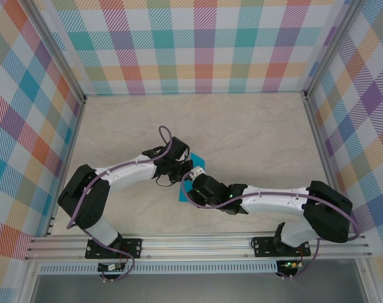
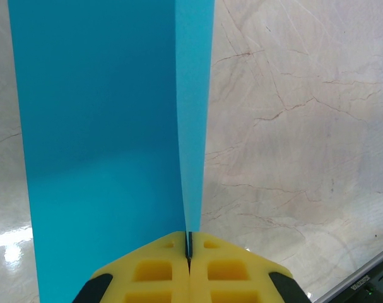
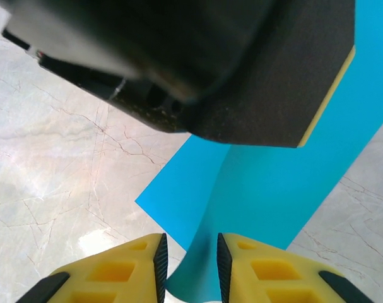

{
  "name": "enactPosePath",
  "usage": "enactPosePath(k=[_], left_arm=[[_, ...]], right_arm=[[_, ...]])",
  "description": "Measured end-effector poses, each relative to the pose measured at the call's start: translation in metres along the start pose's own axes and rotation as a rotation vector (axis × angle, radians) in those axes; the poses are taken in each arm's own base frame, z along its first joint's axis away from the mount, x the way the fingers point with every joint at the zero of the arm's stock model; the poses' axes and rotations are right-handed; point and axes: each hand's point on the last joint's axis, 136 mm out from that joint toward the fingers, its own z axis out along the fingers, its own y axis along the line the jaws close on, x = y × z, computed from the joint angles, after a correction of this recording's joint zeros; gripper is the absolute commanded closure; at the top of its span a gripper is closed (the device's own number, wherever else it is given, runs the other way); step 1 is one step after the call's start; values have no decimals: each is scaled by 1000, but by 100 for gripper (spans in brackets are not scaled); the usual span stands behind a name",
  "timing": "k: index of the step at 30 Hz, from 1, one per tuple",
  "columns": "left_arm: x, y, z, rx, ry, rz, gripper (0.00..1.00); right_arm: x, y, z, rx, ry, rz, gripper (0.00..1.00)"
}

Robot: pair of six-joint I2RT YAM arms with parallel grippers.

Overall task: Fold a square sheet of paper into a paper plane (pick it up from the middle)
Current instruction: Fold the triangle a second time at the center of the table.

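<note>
The square sheet of paper [image 2: 103, 139] is teal-blue and lies on the marble table with one fold standing upright. My left gripper [image 2: 189, 243] is shut on the near end of that upright fold. From above, the left gripper [image 1: 178, 165] and the right gripper [image 1: 190, 185] meet over the sheet [image 1: 197, 158] at mid-table, covering most of it. In the right wrist view the sheet [image 3: 267, 189] curls up between the yellow fingertips of the right gripper [image 3: 192, 265], whose jaws stand apart around it. One of the left fingers [image 3: 273, 82] looms just above. A paper plane is out of view.
Checkered walls [image 1: 204, 44] enclose the table [image 1: 254, 126] at the back and on both sides. An aluminium rail [image 1: 197, 243] runs along the near edge by the arm bases. Bare marble lies behind and to both sides of the grippers.
</note>
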Motion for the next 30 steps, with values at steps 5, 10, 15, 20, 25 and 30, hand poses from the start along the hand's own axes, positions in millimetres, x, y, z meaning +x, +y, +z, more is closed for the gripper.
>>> enactPosePath(k=[5, 10, 15, 20, 25, 30], left_arm=[[0, 0, 0, 0, 0, -6, 100], [0, 0, 0, 0, 0, -13, 100], [0, 0, 0, 0, 0, -12, 100], [0, 0, 0, 0, 0, -13, 100], [0, 0, 0, 0, 0, -13, 93], [-1, 1, 0, -5, -6, -22, 55]], right_arm=[[4, -1, 0, 3, 18, -4, 73], [5, -1, 0, 3, 22, -4, 77], [6, -2, 0, 5, 26, -5, 86], [6, -3, 0, 9, 26, -5, 89], [4, -3, -4, 4, 21, 4, 91], [5, -9, -6, -19, 30, 34, 91]])
